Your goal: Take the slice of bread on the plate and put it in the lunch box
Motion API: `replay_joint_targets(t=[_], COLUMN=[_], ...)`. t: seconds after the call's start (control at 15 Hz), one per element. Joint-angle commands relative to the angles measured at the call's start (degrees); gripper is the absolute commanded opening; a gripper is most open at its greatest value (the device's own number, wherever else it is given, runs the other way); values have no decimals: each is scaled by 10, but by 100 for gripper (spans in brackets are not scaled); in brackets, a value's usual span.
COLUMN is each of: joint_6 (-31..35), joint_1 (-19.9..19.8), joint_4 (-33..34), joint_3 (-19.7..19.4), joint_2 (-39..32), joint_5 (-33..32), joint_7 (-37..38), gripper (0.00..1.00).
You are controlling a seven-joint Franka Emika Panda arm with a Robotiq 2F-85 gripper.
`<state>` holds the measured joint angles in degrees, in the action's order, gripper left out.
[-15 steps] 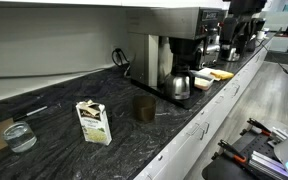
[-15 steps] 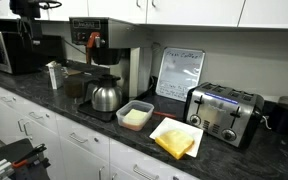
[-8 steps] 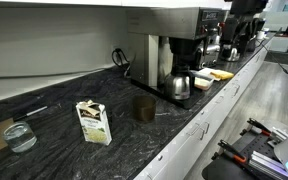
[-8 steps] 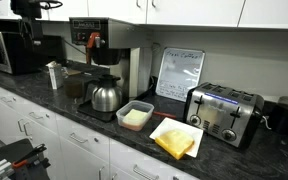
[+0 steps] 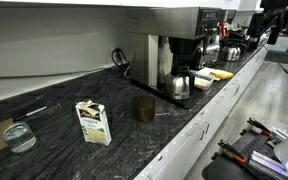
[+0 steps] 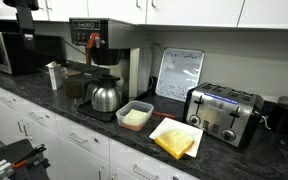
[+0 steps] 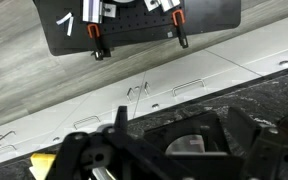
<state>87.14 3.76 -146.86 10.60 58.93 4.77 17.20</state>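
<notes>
1. The slice of bread (image 6: 176, 143), a flat yellow-tan piece, lies on a white square plate (image 6: 168, 126) at the front edge of the black speckled stone counter (image 6: 44, 95).
2. Just beside the plate stands a clear plastic lunch box (image 6: 135, 115), lid off, with something pale inside. Beyond it is a rounded steel kettle (image 6: 106, 97).
3. A chrome four-slot toaster (image 6: 222, 112) sits behind the plate. Next to it a white board (image 6: 179, 75) leans on the wall; its handwriting is too small to read.
4. The robot arm (image 6: 24, 12) hangs high near the coffee maker and well apart from the bread.
5. In the wrist view the gripper (image 7: 169, 150) looks down at floor and cabinet fronts, its dark fingers (image 7: 79, 150) spread apart and holding nothing.
6. In an exterior view a small printed carton (image 5: 94, 122) stands near a glass bowl (image 5: 20, 136) and a dark cup (image 5: 144, 108); the carton's print is illegible.
</notes>
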Motion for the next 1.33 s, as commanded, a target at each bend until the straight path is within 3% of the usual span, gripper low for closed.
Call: replay_joint_targets(t=[0.0, 0.6, 1.0, 1.27], joint_6=[-1, 5, 52, 114], joint_1=[-7, -16, -131, -218], joint_4=[1, -4, -31, -45], joint_3=[6, 8, -60, -115], joint_2=[4, -5, -3, -47], joint_5=[5, -1, -56, -95], joint_7=[-6, 2, 61, 92], gripper=[100, 100, 100, 100])
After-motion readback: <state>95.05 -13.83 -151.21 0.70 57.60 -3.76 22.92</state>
